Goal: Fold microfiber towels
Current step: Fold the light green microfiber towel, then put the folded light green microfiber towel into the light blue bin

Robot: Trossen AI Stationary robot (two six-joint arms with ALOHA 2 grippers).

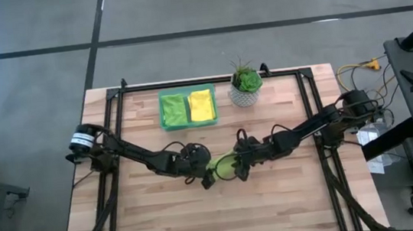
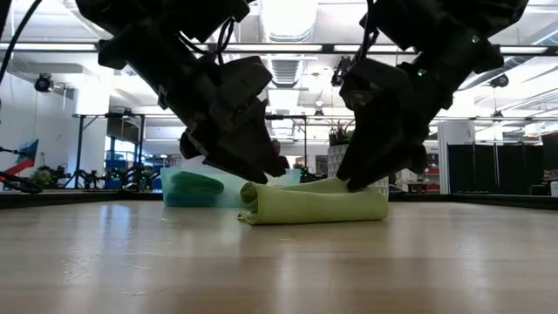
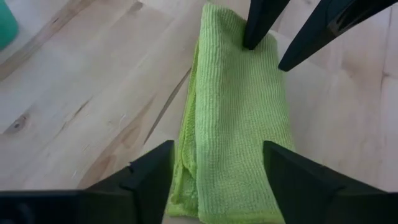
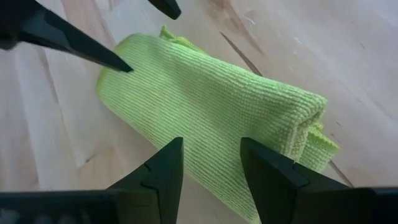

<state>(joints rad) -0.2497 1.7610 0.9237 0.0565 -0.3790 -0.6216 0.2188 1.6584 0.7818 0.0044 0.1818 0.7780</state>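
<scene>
Room: a grey floor lies around the work area; in the low view, racks, ceiling lights and desks stand far behind.
Surface: the light wooden surface [image 1: 164, 220] has a dark frame along its edges.
Folded towel: 1 lime green towel [image 1: 225, 165] lies folded into a thick strip at the middle of the surface, its layered edges showing at 1 end [image 4: 314, 134].
Left fingers: the left gripper [image 3: 217, 168] stands at 1 end of the strip, its 2 fingers [image 3: 152, 171] spread wide, 1 on each side of the cloth; they are not pinching it.
Right fingers: the right gripper [image 4: 211, 162] stands at the other end, its fingers [image 4: 165, 168] partly apart, tips down on the cloth; whether they pinch it I cannot tell.
Tray: the green tray [image 1: 163, 97] sits near the far edge, well apart from both arms, with a green towel [image 1: 175, 109] and a yellow towel [image 1: 201, 105] lying side by side in it.
Plant: a potted plant [image 1: 245, 84] stands just beside the tray.
Open room: bare wood lies between the strip and the near edge.
</scene>
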